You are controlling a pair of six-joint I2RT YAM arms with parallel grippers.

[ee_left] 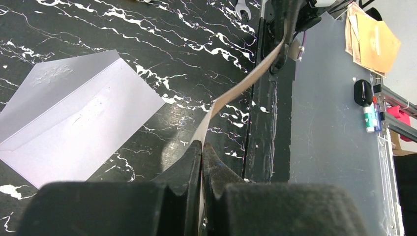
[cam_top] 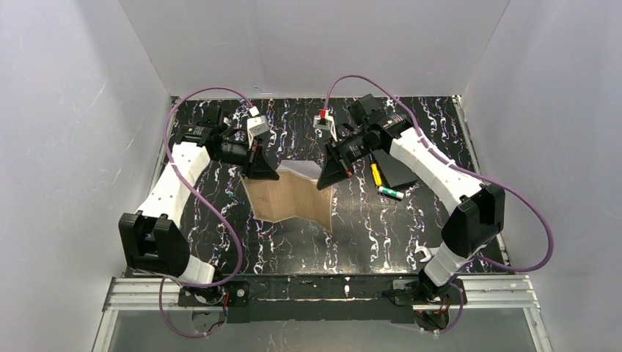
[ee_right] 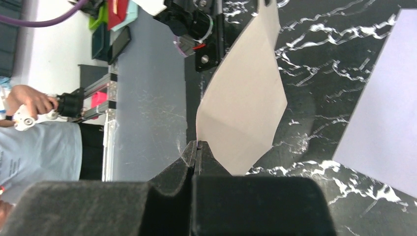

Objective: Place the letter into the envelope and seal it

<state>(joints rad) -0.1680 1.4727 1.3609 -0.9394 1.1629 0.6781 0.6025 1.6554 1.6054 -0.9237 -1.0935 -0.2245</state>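
Over marbled table, letter hangs clamped by left gripper and right gripper.

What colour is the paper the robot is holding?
Light tan; the letter shows best in the top view.

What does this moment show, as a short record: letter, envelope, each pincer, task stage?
letter: held up between the two pincers, bowed and creased
left pincer: shut on one edge of the letter
right pincer: shut on another edge of the letter
envelope: lying flat on the table, apart from the letter
task stage: letter not yet in the envelope
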